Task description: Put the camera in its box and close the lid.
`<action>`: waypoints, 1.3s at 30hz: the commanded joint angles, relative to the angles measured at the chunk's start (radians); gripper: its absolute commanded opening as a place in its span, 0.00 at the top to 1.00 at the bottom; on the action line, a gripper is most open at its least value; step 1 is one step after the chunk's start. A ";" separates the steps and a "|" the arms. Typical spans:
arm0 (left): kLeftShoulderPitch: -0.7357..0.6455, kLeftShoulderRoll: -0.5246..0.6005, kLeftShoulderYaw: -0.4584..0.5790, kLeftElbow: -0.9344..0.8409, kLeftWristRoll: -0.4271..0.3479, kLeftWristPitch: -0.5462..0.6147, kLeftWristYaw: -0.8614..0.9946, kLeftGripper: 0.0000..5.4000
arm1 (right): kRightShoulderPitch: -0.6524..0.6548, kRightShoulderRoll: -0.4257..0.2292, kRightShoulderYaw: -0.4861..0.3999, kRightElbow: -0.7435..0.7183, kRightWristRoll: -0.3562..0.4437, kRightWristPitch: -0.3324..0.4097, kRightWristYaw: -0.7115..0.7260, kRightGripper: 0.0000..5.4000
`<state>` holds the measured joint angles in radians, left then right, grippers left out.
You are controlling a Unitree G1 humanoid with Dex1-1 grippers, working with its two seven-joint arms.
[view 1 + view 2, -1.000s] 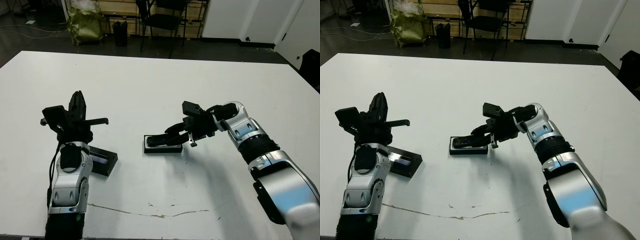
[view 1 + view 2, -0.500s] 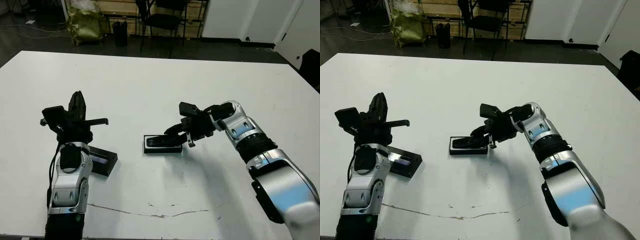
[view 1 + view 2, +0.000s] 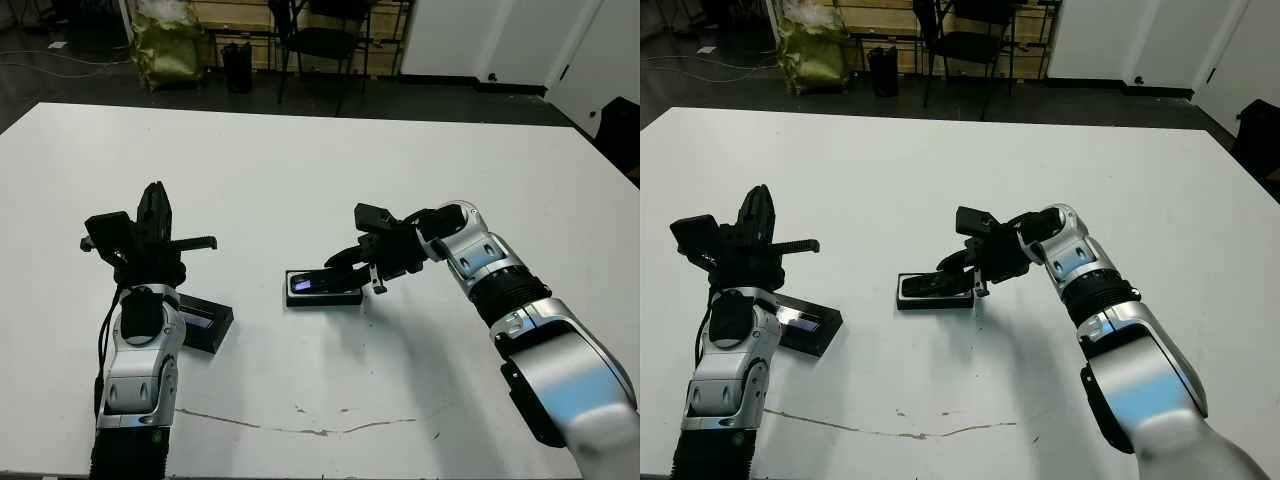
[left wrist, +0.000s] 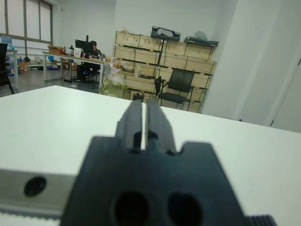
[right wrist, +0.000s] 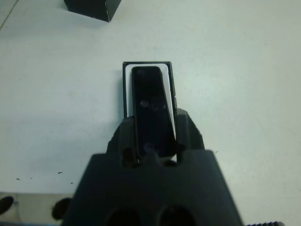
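- The right gripper (image 5: pixel 154 141) pinches the slim black bar-shaped camera (image 5: pixel 151 109) between its fingers, over the shallow white-lined black box (image 3: pixel 322 291).
- The left gripper (image 4: pixel 142 123), fingers pressed together, hovers above the flat black lid (image 3: pixel 204 323) on the white bench (image 3: pixel 300 180).

The camera (image 5: pixel 151 109) is glossy black with a small pale bluish screen, the box (image 5: pixel 146 66) black outside with white lining, the lid (image 3: pixel 205 327) black with a pale silvery stripe, the worktop (image 3: pixel 330 160) white, and both arms silver-grey with black fingers (image 5: pixel 184 133).

Left hand (image 3: pixel 157 205) is raised, pointing forward about level, fingers together; right hand (image 5: pixel 154 135) reaches low, fingers clamped
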<state>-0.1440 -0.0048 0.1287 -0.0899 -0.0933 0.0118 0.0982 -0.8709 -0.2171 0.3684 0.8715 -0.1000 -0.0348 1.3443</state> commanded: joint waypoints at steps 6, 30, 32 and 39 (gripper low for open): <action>0.010 -0.006 0.004 0.028 -0.006 -0.009 -0.007 1.00 | -0.010 0.022 0.012 0.001 0.007 0.115 0.047 0.88; 0.014 -0.003 0.000 0.028 0.005 -0.004 -0.005 1.00 | -0.112 0.004 -0.100 0.171 0.065 -0.133 0.101 0.00; 0.015 -0.003 0.000 0.022 0.005 0.007 -0.003 1.00 | -0.120 -0.005 -0.133 0.161 0.091 -0.081 0.093 0.00; 0.014 -0.001 0.001 0.026 0.007 0.002 -0.004 1.00 | -0.052 -0.029 -0.323 -0.037 0.221 0.149 -0.168 0.00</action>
<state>-0.1392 -0.0075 0.1302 -0.0786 -0.0924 0.0027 0.0958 -0.9584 -0.2328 0.0777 0.8751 0.1042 0.0757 1.2328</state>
